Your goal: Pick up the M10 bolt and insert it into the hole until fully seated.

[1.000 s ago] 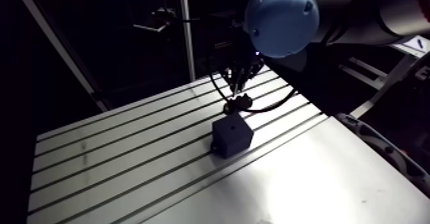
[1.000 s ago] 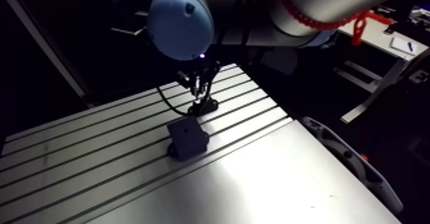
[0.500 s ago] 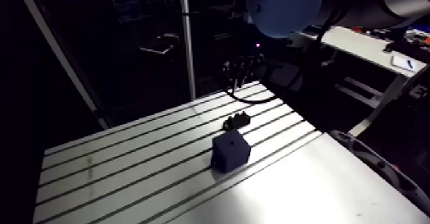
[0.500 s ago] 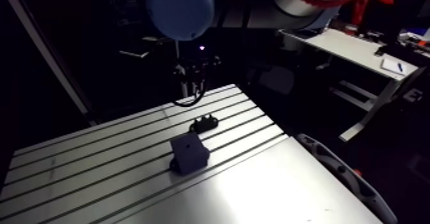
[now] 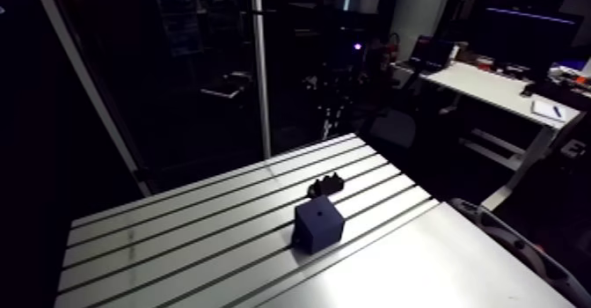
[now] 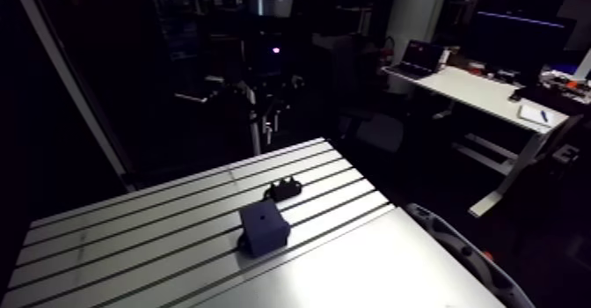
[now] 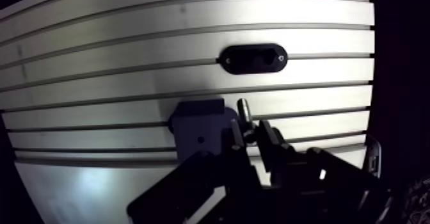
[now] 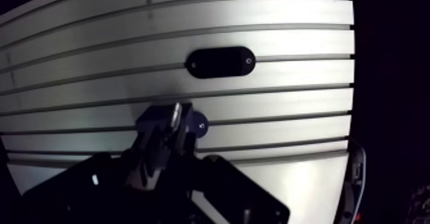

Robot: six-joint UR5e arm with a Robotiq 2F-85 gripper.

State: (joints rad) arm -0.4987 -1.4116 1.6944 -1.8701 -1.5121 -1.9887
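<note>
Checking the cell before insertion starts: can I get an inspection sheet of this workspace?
Surface: slotted aluminium table, dimly lit.
Job's things: grey metal M10 bolt held off the table; dark cube block stands on the table, the round hole in its top not yet filled; black oval holder lies apart from the block, beyond it.
Clutter: nothing seen.
Grippers: gripper, fingers shut on the bolt, high above the table.
Cables: nothing seen on the table.
Surroundings: white desk with a laptop and a monitor, beyond the table.
</note>
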